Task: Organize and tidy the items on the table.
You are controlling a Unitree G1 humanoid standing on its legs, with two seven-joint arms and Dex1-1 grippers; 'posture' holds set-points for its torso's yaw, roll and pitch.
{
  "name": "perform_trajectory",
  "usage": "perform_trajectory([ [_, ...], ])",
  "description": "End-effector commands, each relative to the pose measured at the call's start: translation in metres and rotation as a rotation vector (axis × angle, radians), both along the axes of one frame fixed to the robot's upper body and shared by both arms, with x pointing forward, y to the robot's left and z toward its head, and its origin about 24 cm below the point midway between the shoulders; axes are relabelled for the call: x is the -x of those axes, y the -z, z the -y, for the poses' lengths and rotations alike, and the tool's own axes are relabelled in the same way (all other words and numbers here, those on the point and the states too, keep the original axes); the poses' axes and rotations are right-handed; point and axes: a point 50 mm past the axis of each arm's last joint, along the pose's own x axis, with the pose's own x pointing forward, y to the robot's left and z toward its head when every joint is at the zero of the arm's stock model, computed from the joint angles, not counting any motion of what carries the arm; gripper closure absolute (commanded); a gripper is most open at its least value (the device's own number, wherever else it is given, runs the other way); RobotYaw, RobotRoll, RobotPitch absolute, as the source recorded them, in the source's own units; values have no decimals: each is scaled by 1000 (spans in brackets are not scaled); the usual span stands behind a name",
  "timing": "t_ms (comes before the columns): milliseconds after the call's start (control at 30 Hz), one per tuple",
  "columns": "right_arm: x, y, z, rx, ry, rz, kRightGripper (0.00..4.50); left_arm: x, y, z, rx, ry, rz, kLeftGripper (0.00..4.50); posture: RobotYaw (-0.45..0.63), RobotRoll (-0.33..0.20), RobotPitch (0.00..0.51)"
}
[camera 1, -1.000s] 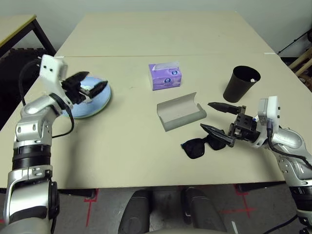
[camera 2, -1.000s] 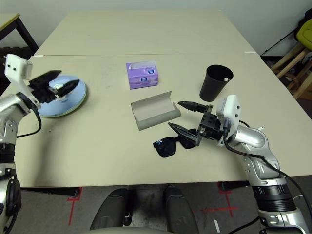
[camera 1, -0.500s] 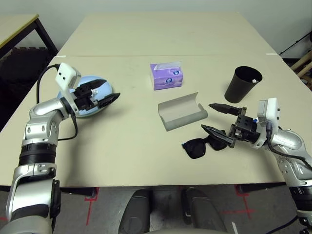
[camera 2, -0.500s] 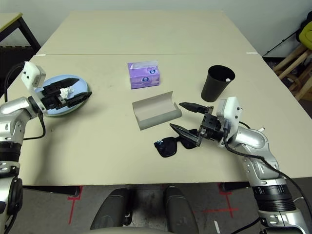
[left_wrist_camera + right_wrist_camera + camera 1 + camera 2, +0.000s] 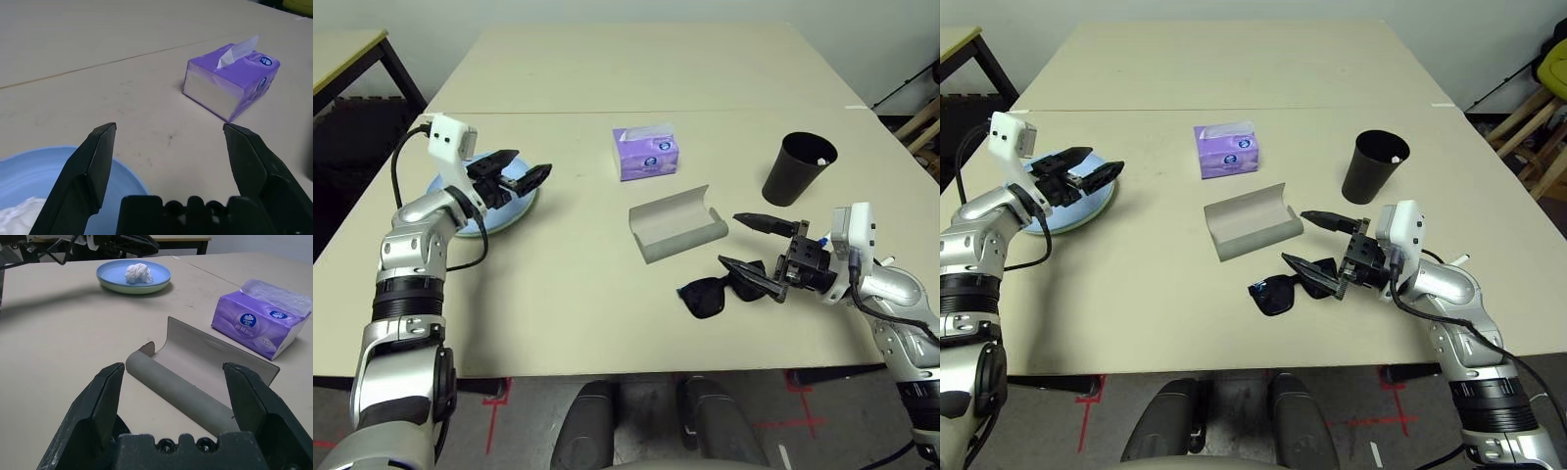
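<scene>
Bright, even overhead light; soft shadows, sharp focus.

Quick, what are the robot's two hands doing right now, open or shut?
Left gripper: open, holding nothing, above the light blue plate.
Right gripper: open, holding nothing, beside the black sunglasses.

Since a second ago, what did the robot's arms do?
The left pincer shifted slightly above the stacked plates, open and empty. The tissue wad stayed on the plates. The right pincer stayed open by the sunglasses; nothing else moved.
</scene>
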Motion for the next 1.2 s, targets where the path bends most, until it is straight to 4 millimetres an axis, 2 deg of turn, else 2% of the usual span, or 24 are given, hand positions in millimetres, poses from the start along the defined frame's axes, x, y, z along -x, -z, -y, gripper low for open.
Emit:
perform_trajectory([
  [33, 3, -3, 0, 6, -9, 5, 0, 3, 2, -11, -54, -16, 1, 36, 74, 0, 140],
  [200, 3, -3, 0, 7, -7, 2, 0, 4, 8, -13, -169, 0, -11, 36, 74, 0, 144],
  [300, 3, -4, -1, 7, -7, -1, 0, 7, 7, -5, -216, 108, 53, 36, 75, 0, 148],
  [633, 2, -11, 5, 30, -12, -5, 0, 12, 16, 5, -201, 370, -46, 36, 69, 0, 163],
  [767, -5, -20, 16, 62, 0, 9, 0, 12, 16, 17, -197, 518, -79, 36, 68, 0, 181],
  [900, -9, -24, 24, 91, 8, 9, 0, 16, 26, 32, -241, 658, -103, 36, 70, 0, 190],
  [1100, -7, -28, 25, 89, 23, 16, 0, 16, 31, 47, -224, 733, -69, 36, 57, 0, 189],
  [1200, -4, -28, 24, 95, 12, 6, 0, 15, 27, 50, -216, 753, -48, 36, 50, 0, 185],
])
